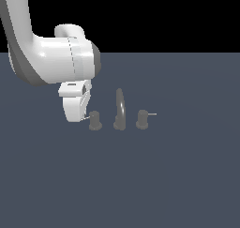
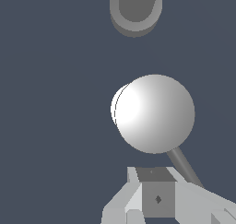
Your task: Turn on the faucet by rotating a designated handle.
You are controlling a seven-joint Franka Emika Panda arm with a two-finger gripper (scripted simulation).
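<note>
on the flat slate-blue floor stood one faucet made of three dull-grey pieces in a row: one tall arched spout in the middle and two stubby knobs, one on each side of it. the knob on the exterior view's left was the handle, with a flared base and a thin lever rod running toward the exterior view's left. the other knob, on the exterior view's right of the spout, carried a thin rod pointing the opposite way. the three pieces stood near one another without touching.

there was one arm, white with grey joints, reaching in from the exterior view's upper left. its one gripper hung low, just beside the handle on the exterior view's left, and the tip of the lever rod met the gripper's lower edge; whether it actually touched could not be told.

in the wrist view the handle showed as a pale rounded top with its rod slanting down to the gripper, and the spout base lay farther off. the fingers' gap was cut off by the frame edge, so i could not tell how wide the jaws stood.

no brand, label or writing could be read on anything.
</note>
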